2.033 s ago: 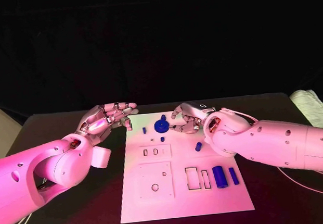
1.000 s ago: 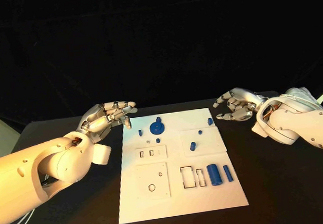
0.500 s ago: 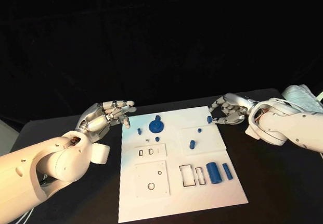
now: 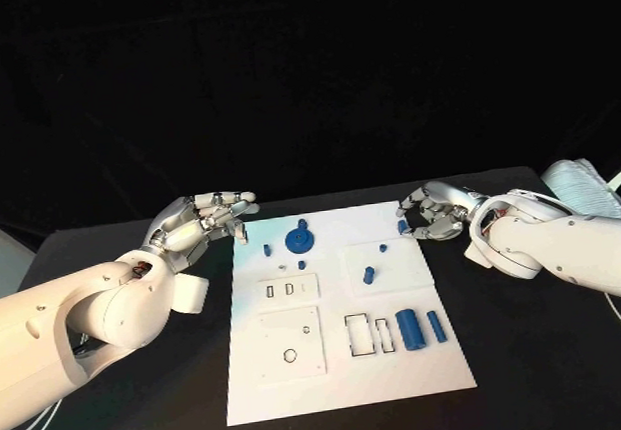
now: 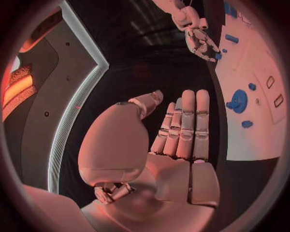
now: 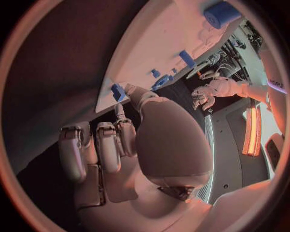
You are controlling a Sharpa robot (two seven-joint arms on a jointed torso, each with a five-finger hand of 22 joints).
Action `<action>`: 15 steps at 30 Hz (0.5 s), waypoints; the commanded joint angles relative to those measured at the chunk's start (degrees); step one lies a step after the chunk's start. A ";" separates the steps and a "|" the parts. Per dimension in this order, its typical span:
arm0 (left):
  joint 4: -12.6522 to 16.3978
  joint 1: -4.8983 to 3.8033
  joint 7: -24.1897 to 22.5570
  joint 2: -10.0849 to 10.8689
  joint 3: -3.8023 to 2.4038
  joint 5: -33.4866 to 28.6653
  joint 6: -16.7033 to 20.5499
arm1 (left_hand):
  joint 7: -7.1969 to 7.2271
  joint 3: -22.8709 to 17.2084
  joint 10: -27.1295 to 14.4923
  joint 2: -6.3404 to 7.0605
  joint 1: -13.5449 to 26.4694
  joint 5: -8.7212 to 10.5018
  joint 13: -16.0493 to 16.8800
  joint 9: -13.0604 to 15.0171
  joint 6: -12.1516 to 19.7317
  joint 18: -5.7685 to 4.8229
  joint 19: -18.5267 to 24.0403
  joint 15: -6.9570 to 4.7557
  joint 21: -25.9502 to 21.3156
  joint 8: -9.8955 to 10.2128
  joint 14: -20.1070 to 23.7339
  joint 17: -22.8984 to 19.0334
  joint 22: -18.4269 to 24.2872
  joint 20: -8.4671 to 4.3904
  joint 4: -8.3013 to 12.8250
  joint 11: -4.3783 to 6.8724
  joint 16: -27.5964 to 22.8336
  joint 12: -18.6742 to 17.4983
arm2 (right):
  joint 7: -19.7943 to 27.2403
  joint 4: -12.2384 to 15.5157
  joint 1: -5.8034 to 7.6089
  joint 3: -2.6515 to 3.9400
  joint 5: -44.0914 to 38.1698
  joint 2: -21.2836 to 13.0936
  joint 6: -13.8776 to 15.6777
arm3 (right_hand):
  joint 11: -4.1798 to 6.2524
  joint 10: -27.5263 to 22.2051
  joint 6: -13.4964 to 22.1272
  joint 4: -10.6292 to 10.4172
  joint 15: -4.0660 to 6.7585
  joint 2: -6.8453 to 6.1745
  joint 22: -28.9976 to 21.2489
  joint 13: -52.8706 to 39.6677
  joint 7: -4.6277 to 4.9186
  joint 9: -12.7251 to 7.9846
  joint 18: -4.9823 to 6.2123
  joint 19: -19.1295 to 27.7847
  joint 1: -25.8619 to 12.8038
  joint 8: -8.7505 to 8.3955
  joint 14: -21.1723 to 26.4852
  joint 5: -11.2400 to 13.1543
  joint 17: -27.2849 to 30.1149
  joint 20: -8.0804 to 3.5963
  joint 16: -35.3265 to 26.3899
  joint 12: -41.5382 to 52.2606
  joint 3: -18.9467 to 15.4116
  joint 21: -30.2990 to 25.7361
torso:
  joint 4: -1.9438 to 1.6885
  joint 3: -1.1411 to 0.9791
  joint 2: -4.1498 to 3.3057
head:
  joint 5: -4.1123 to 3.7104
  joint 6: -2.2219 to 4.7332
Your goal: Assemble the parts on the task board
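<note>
At the left of the head view the left hand (image 4: 203,219) hovers beside the far left corner of the task board (image 4: 338,373), holding nothing, its fingers (image 5: 184,123) lying straight and close together, seemingly kept off the board to leave it free; the white board fills the middle of the frame, with a round blue part (image 4: 299,240) near its upper edge and two blue cylinders (image 4: 423,328) lower right beside empty slots, probably awaiting insertion; at the upper right edge of the board stands a small blue peg (image 4: 403,227), and the right hand (image 4: 437,211) sits just beside it, fingers curled inward, likely poised to pick it; whether they touch it I cannot tell.
</note>
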State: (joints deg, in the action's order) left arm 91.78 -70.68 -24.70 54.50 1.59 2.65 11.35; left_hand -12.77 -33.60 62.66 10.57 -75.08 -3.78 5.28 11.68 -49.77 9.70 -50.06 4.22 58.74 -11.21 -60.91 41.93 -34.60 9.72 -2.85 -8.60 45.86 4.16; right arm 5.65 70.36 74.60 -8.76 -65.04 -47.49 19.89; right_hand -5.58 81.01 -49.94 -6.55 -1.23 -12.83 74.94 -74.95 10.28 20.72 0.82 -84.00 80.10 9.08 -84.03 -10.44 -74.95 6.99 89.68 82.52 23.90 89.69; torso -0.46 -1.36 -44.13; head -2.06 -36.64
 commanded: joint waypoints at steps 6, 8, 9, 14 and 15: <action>0.11 -0.01 -0.72 0.00 -0.03 0.16 -1.09 | 0.21 -0.35 -0.16 -0.27 -0.13 0.29 0.08 0.09 0.34 0.86 0.51 0.04 0.25 0.07 0.39 -0.10 -0.08 0.10 0.22 0.00 0.39 0.22 | -0.41 -0.50 -0.21 0.00 -0.64 0.47 -0.43 | 0.36 0.94 -1.73 -0.03 0.25 1.06 15.06 -7.32 -0.25 0.12 -0.82 -6.00 -0.27 1.00 -5.97 -0.38 -15.05 -0.08 0.32 0.58 1.33 0.31 | -0.05 0.01 0.03 | -0.34 0.16; 0.10 -0.01 -0.71 0.01 -0.03 0.16 -1.10 | 0.21 -0.35 -0.16 -0.27 -0.13 0.29 0.08 0.09 0.34 0.86 0.51 0.04 0.25 0.07 0.39 -0.10 -0.08 0.10 0.22 0.00 0.39 0.22 | -0.48 -0.58 -0.23 0.00 -0.68 0.54 -0.50 | 0.54 1.05 -2.48 0.07 0.39 1.21 15.06 -7.40 -0.45 0.23 -0.82 -6.00 -0.33 1.49 -5.97 -0.36 -15.05 -0.19 0.32 0.66 1.74 0.31 | -0.05 0.01 0.00 | -0.35 0.15; 0.10 -0.02 -0.71 0.01 -0.03 0.16 -1.10 | 0.21 -0.35 -0.16 -0.27 -0.13 0.29 0.08 0.09 0.34 0.86 0.51 0.04 0.25 0.07 0.39 -0.10 -0.08 0.10 0.22 0.00 0.39 0.22 | -0.51 -0.63 -0.24 0.00 -0.71 0.58 -0.55 | 0.58 1.10 -2.66 0.11 0.43 1.24 15.06 -7.45 -0.51 0.26 -0.82 -6.00 -0.33 1.61 -5.97 -0.36 -15.05 -0.21 0.32 0.70 1.84 0.31 | -0.05 0.01 0.00 | -0.35 0.15; 0.08 -0.02 -0.68 0.03 -0.03 0.16 -1.09 | 0.21 -0.35 -0.16 -0.27 -0.13 0.29 0.08 0.09 0.34 0.86 0.51 0.04 0.25 0.07 0.39 -0.10 -0.08 0.10 0.22 0.00 0.39 0.22 | -0.68 -0.84 -0.28 0.00 -0.82 0.73 -0.89 | 0.75 1.24 -3.17 0.29 0.56 1.32 15.06 -7.57 -0.69 0.35 -0.82 -6.00 -0.28 1.98 -5.97 -0.34 -15.05 -0.32 0.32 0.80 2.18 0.31 | 0.00 0.00 -0.03 | -0.26 0.09; 0.08 -0.02 -0.68 0.04 -0.03 0.16 -1.10 | 0.21 -0.35 -0.16 -0.27 -0.13 0.29 0.08 0.09 0.34 0.86 0.51 0.04 0.25 0.07 0.39 -0.10 -0.08 0.10 0.22 0.00 0.39 0.22 | -0.72 -0.92 -0.29 0.00 -0.84 0.78 -0.95 | 0.75 1.24 -3.17 0.29 0.56 1.32 15.06 -7.57 -0.69 0.35 -0.82 -6.00 -0.28 1.98 -5.97 -0.34 -15.05 -0.32 0.32 0.80 2.18 0.31 | 0.00 0.01 -0.03 | -0.26 0.08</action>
State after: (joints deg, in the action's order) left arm 91.78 -70.68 -24.71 54.57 1.59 2.66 11.29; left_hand -12.77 -33.77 62.66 10.57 -75.08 -3.78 5.28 11.73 -49.77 9.71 -49.86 4.23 58.73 -11.21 -60.91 41.88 -34.58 9.93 -2.68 -8.60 45.86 4.16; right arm 5.13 69.51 74.35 -8.76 -65.16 -46.80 19.85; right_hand -4.92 81.79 -52.75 -6.16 -1.22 -11.98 74.93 -74.94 9.50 21.02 0.82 -84.00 79.70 10.86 -84.03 -10.44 -74.94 6.99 89.68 82.98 25.74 89.69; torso -0.48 -1.35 -44.13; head -2.32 -36.55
